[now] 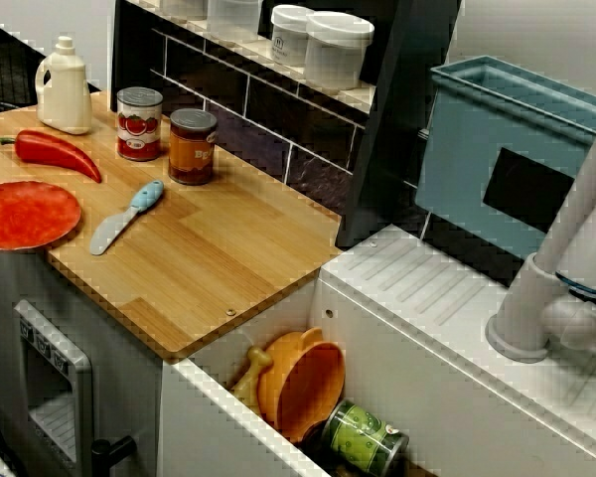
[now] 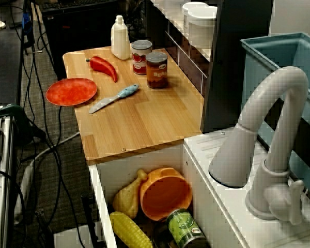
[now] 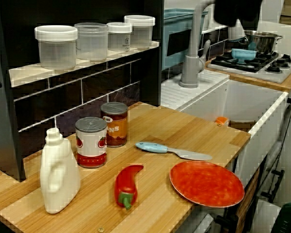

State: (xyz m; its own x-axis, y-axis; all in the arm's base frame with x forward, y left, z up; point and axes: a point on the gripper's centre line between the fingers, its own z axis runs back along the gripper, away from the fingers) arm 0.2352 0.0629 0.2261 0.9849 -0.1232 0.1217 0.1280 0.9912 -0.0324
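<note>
The gripper (image 3: 235,14) shows only in the view from the counter's end, as a dark shape cut off by the top edge, and I cannot tell whether its fingers are spread or closed, or whether they hold anything. It hangs above the stove (image 3: 252,69), nearest to the steel pot (image 3: 263,41) and the small blue dish (image 3: 244,53) just in front of it. These two sit close together, so any work there calls for a straight vertical approach and a clean line past the pot's rim. The tall grey faucet (image 3: 191,48) stands between the stove and the wooden counter (image 1: 238,248) and would block a low sideways sweep. In the sink lie an orange bowl (image 2: 165,195), a green can (image 2: 183,227), a corn cob (image 2: 130,231) and a toy drumstick (image 2: 128,197). On the counter, well apart from the gripper, are a red plate (image 1: 25,214), a blue-handled knife (image 1: 127,217), a red pepper (image 1: 60,151), a tomato can (image 1: 139,123), a brown can (image 1: 192,146) and a white bottle (image 1: 65,87).
</note>
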